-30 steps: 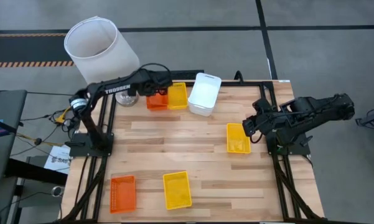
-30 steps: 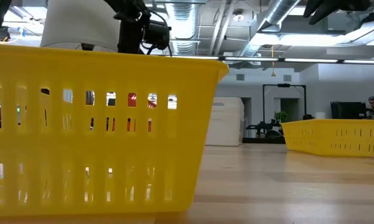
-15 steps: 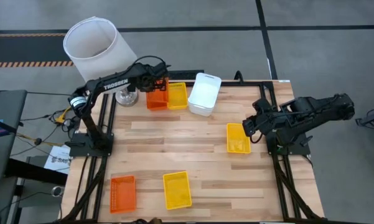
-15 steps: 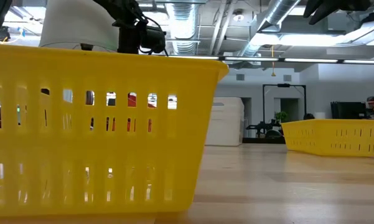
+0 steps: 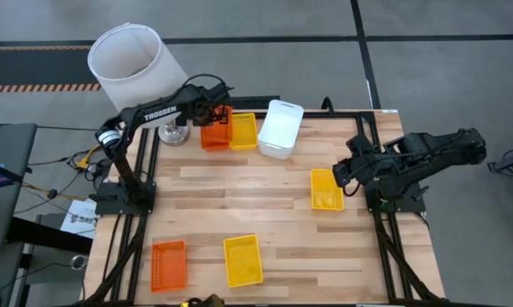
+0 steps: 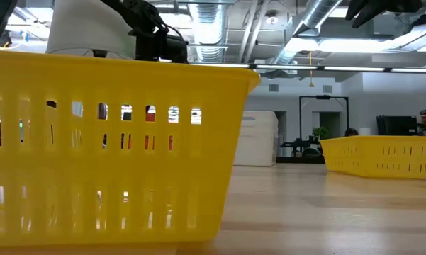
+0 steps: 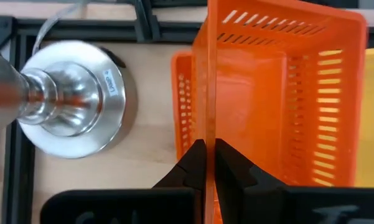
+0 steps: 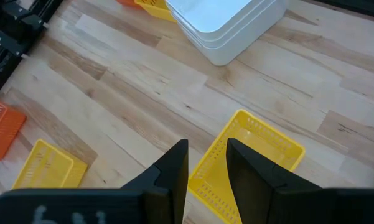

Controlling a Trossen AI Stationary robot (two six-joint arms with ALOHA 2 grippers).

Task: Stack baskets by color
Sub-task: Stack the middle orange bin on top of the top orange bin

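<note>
My left gripper (image 7: 210,144) is at the table's far left (image 5: 219,115), shut on an orange basket (image 7: 280,106). That basket sits tilted over a second orange basket (image 7: 182,102) beside a yellow one (image 5: 243,130). Right of these stands a stack of white baskets (image 5: 280,128). My right gripper (image 8: 206,149) hovers open over another yellow basket (image 8: 249,155) at the right (image 5: 326,188), touching nothing. One orange basket (image 5: 168,263) and one yellow basket (image 5: 242,260) lie near the front edge. My left gripper pinches the held orange basket's long side wall (image 7: 205,93) at its rim, one finger inside the basket and one outside. The fingers come steeply from above. The basket hangs tilted over the lower orange basket; whether its underside rests on that one, I cannot tell.
A lamp with a big white shade (image 5: 132,64) and a round metal foot (image 7: 74,99) stands just left of the orange baskets. Black frame rails (image 5: 371,115) run along the table's far and side edges. Bare wood lies mid-table (image 5: 239,196).
My left gripper, still shut on the orange basket, has shifted a little toward the table's left edge and the lamp, and turned slightly. The orange basket has gone with it, over the lower orange one.
</note>
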